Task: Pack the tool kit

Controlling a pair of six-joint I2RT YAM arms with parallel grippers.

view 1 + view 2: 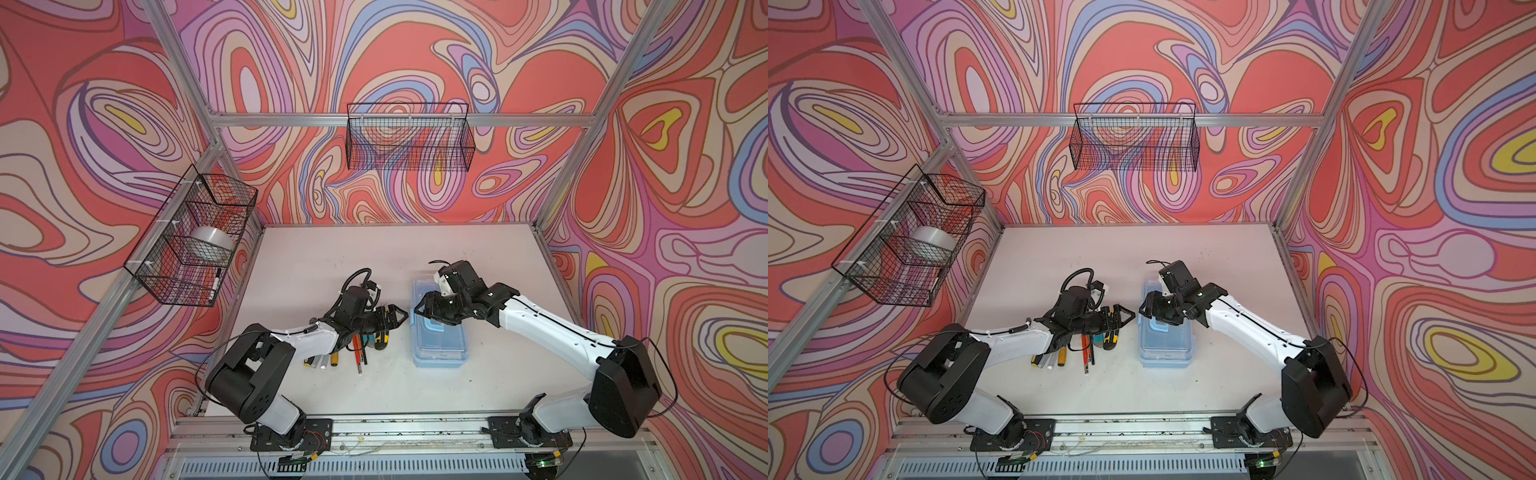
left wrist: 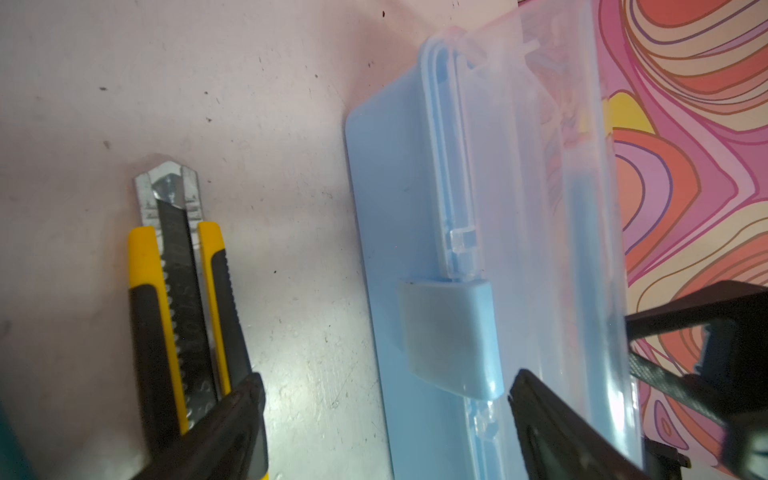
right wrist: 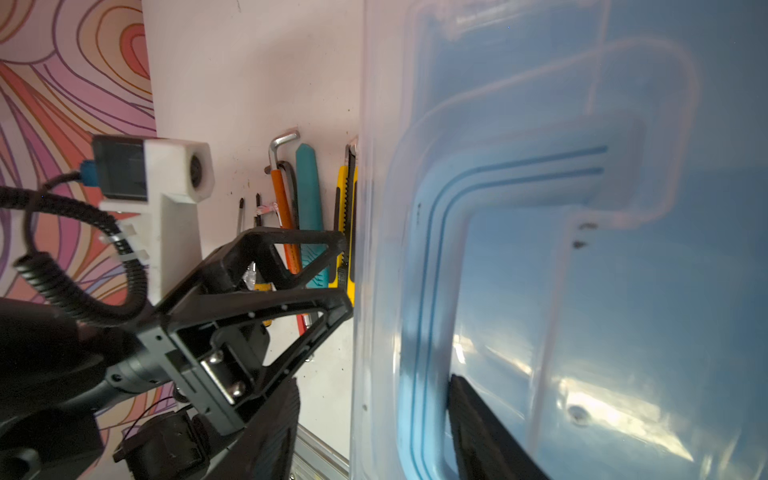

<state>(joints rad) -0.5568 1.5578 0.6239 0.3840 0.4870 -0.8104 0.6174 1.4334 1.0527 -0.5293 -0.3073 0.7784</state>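
Box [image 1: 442,349] shut, right of centre, long axis 12–6. Its latch [image 2: 449,336] sits on the 9 o'clock wall, dead ahead of the nearer left gripper [image 1: 392,318], which is wide open and empty. Right gripper [image 1: 426,318] half open over handle [image 3: 428,291], holding nothing. Latch clear only in left wrist view. Tools [image 1: 357,353] lie at box's 9.

Desk [image 1: 374,257]: white, scuffed, flecked with dark specks.
Box [image 1: 440,349]: light blue with a clear lid, lying flat beneath the right pincer [image 1: 420,319].
Tool row [image 1: 358,353]: under the left pincer [image 1: 400,319]; yellow utility knife [image 2: 178,291] nearest the box, then teal knife [image 3: 309,199], orange-handled hex key [image 3: 282,195], screwdrivers [image 1: 334,359].
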